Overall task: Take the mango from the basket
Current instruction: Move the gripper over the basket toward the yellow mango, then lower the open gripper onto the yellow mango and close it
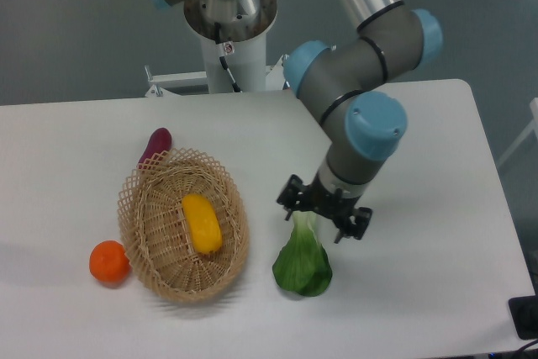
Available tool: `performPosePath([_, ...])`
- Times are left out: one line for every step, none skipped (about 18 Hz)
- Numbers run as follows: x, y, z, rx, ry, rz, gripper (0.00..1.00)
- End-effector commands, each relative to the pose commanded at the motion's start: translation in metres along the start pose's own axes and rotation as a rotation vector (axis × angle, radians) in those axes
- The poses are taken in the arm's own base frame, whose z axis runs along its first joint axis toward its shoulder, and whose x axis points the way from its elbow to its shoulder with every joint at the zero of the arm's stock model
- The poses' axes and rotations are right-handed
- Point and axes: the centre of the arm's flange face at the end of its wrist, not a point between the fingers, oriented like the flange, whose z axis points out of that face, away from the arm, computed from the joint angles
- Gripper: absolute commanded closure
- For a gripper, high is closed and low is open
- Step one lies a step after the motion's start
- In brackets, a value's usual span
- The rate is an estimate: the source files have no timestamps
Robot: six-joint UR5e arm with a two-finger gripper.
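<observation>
— Where's the mango (202,224) from where you stand?

— Lying lengthwise in the wicker basket (141,223), well off to the side of the gripper (324,217), apart from both fingers.

— And the fingers?

— Spread apart, gripping nothing. They hang over the pale stem end of the bok choy (303,260); whether they touch it, I cannot tell.

— Anything else nearby?

— An orange (109,261) just beside the basket's far side, and an eggplant (155,147) at its rim, on the white table (420,292).
</observation>
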Motion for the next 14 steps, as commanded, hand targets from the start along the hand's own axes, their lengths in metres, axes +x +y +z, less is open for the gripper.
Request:
performPosePath([0.010, -0.006, 0.004, -0.007, 0.005, 0.009, 0.00])
performPosePath([0.020, -0.009, 0.010, -0.016, 0.014, 0.024, 0.00])
performPosePath([0.029, -0.013, 0.018, -0.026, 0.022, 0.038, 0.00])
performPosePath([0.038, -0.016, 0.023, -0.033, 0.028, 0.049, 0.00])
performPosePath([0.047, -0.017, 0.030, -0.042, 0.038, 0.052, 0.00])
performPosePath([0.057, -0.018, 0.036, -0.053, 0.046, 0.048, 0.00])
performPosePath([0.066, -0.018, 0.043, -0.064, 0.052, 0.036, 0.00])
performPosePath([0.074, -0.016, 0.049, -0.075, 0.056, 0.019, 0.00])
performPosePath([0.080, -0.013, 0.052, -0.082, 0.061, 0.005, 0.00])
performPosePath([0.089, -0.011, 0.057, -0.093, 0.066, -0.003, 0.00])
performPosePath([0.096, -0.011, 0.063, -0.100, 0.073, -0.008, 0.00])
performPosePath([0.101, -0.011, 0.067, -0.107, 0.077, -0.015, 0.00])
performPosePath([0.104, -0.012, 0.069, -0.108, 0.077, -0.021, 0.00])
performPosePath([0.107, -0.014, 0.070, -0.109, 0.075, -0.030, 0.00])
